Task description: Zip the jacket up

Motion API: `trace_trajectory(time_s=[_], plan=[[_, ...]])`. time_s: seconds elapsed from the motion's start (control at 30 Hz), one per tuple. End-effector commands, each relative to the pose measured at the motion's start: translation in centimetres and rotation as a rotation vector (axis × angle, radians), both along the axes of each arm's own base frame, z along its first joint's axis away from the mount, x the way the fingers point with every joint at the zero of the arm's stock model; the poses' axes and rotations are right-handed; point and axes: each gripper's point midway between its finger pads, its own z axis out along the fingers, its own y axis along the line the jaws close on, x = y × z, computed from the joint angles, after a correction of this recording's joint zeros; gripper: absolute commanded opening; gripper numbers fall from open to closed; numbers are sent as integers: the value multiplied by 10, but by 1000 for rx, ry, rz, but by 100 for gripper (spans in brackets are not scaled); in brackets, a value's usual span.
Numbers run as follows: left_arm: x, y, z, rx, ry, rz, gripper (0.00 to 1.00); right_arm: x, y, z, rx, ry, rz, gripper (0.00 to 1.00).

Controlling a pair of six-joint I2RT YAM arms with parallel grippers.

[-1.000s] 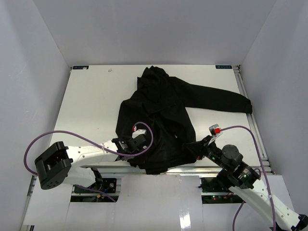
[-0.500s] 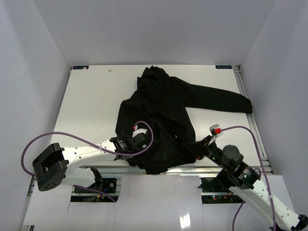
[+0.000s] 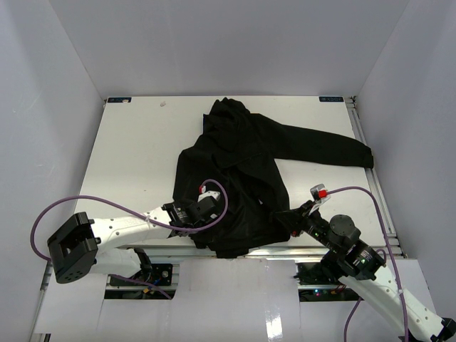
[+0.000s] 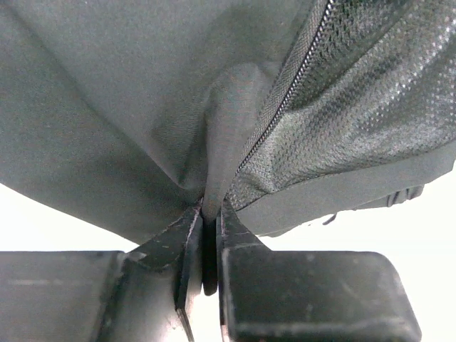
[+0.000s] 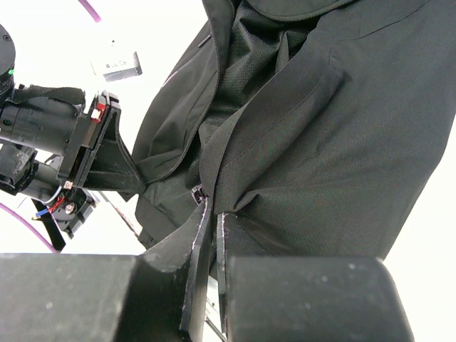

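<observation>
The black jacket [image 3: 242,171] lies spread on the white table, one sleeve stretched to the right, its hem at the near edge. My left gripper [image 3: 204,217] is shut on a fold of the jacket's front panel [image 4: 214,128] beside the zipper teeth [image 4: 285,100]. My right gripper [image 3: 287,218] is shut on the other front edge near the hem [image 5: 285,142], right by a small metal zipper piece [image 5: 197,192]. The left arm's gripper also shows in the right wrist view [image 5: 114,167], holding the opposite edge. The jacket's front stands open between them.
The table's near edge [image 3: 285,249] runs just under the jacket hem. A small red and white part [image 3: 318,191] sits on my right gripper's wrist, right of the jacket. White walls enclose the table on three sides.
The left arm's base link swung left and its gripper rose slightly with the jacket fabric. The right arm has barely moved.
</observation>
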Motion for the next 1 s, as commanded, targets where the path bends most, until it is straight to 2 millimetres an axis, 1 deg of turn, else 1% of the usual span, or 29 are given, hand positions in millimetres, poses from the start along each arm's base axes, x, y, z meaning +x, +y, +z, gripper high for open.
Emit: trace_trajectory(time_s=[0.0, 0.03, 0.2, 0.47, 0.53, 0.6, 0.63, 0.7, 0.73, 0.77, 0.87, 0.97], plan=[[-1, -18, 19, -87, -9, -46, 51, -2, 0, 22, 45, -48, 9, 8], [-1, -18, 20, -87, -12, -46, 57, -2, 0, 22, 45, -48, 9, 8], [2, -17, 23, -87, -25, -45, 63, -2, 0, 20, 43, -47, 10, 8], [4, -23, 30, -93, -30, -62, 59, -2, 1, 19, 41, -47, 11, 8], [4, -23, 31, -96, -31, -66, 55, -2, 0, 20, 43, -49, 10, 8], [3, -23, 27, -87, -23, -71, 51, -2, 1, 19, 42, -47, 11, 8], [1, -23, 26, -85, -16, -74, 43, -2, 0, 20, 44, -49, 10, 8], [-1, -23, 22, -79, -2, -80, 32, -2, 1, 20, 43, -48, 11, 8], [-2, -22, 21, -76, 5, -82, 22, -2, 1, 20, 42, -48, 10, 8], [-2, -22, 20, -75, 6, -84, 15, -2, 1, 19, 42, -47, 9, 8], [-1, -24, 21, -80, 0, -89, 0, -1, 1, 19, 40, -45, 9, 8], [3, -26, 28, -95, -26, -90, 1, -1, 2, 20, 39, -44, 13, 8]])
